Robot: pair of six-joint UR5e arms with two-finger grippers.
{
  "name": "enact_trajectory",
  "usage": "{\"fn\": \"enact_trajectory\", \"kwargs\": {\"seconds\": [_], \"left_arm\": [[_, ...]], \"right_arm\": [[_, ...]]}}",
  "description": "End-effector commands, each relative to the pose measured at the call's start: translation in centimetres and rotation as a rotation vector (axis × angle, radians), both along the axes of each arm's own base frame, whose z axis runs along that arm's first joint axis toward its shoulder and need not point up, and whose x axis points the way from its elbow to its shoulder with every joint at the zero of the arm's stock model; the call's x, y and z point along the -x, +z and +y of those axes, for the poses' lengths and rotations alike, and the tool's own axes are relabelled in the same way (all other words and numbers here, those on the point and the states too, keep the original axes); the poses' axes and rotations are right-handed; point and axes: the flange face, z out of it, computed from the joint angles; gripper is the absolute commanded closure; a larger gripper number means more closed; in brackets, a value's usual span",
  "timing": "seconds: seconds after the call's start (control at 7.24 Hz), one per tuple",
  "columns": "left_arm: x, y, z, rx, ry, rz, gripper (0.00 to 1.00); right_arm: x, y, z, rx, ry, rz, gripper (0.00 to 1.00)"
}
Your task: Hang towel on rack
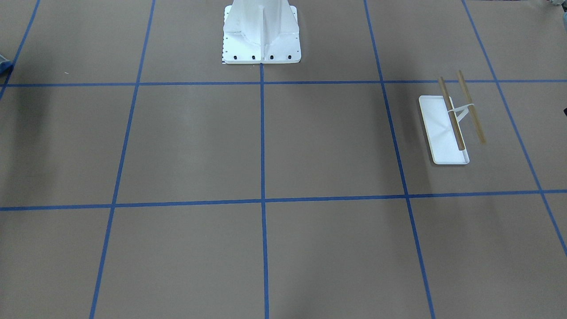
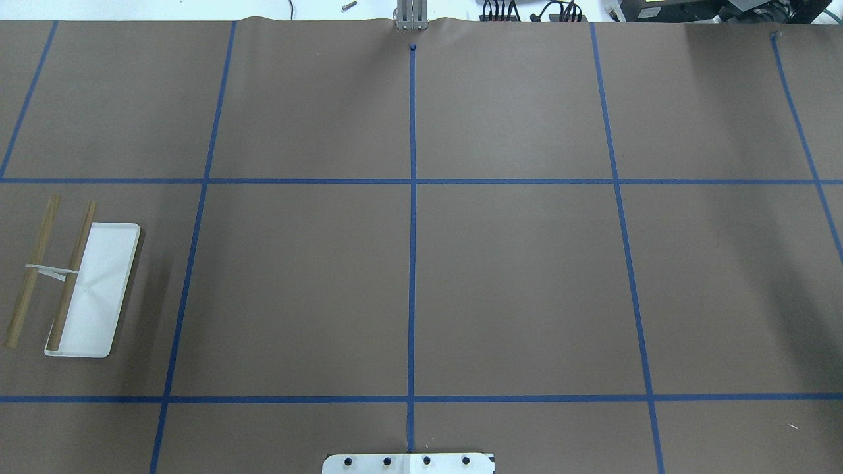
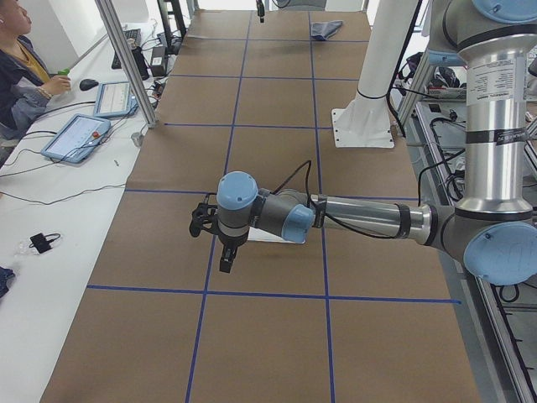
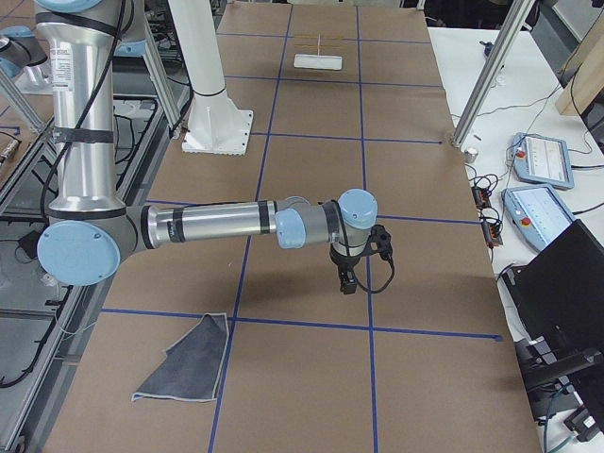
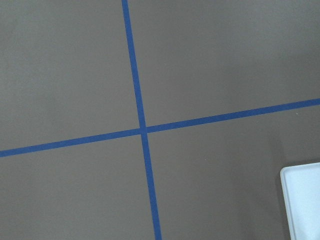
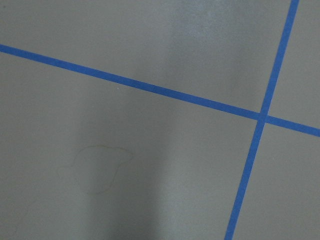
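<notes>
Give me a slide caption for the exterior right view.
The right gripper hovers over the table, with the grey towel lying nearby and the rack at the far end.

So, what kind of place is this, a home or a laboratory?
Probably a robotics lab: the table carries a blue tape grid on brown paper, the left arm reaches over it, and an operator sits beside control tablets.

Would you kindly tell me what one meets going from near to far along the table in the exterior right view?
towel → right gripper → white pedestal → rack
</notes>
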Motion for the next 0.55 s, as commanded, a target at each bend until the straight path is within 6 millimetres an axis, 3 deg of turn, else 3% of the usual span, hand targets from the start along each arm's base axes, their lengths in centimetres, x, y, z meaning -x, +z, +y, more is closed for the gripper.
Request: {"fn": "enact_trajectory", "kwargs": {"seconds": [0.0,0.14,0.28,0.41], "left_arm": [[1.0,-0.3,2.7,-0.003,-0.025,-0.007,0.02],[0.9,0.8,2.6,0.014,-0.020,-0.009,0.02],[1.1,0.4,3.1,-0.028,-0.026,-0.005,0.02],[0.9,0.6,2.9,-0.024,-0.044,0.001,0.02]], "right_arm": [[0.7,-0.2,-0.1,-0.023,0.019,-0.026,0.00],[1.0,0.2,0.0,-0.056,0.020,-0.035,0.00],[0.9,0.5,0.0,-0.055,0.020,-0.033,0.00],[2.3,0.3,0.0,-0.064,-0.008,-0.031,0.00]]}}
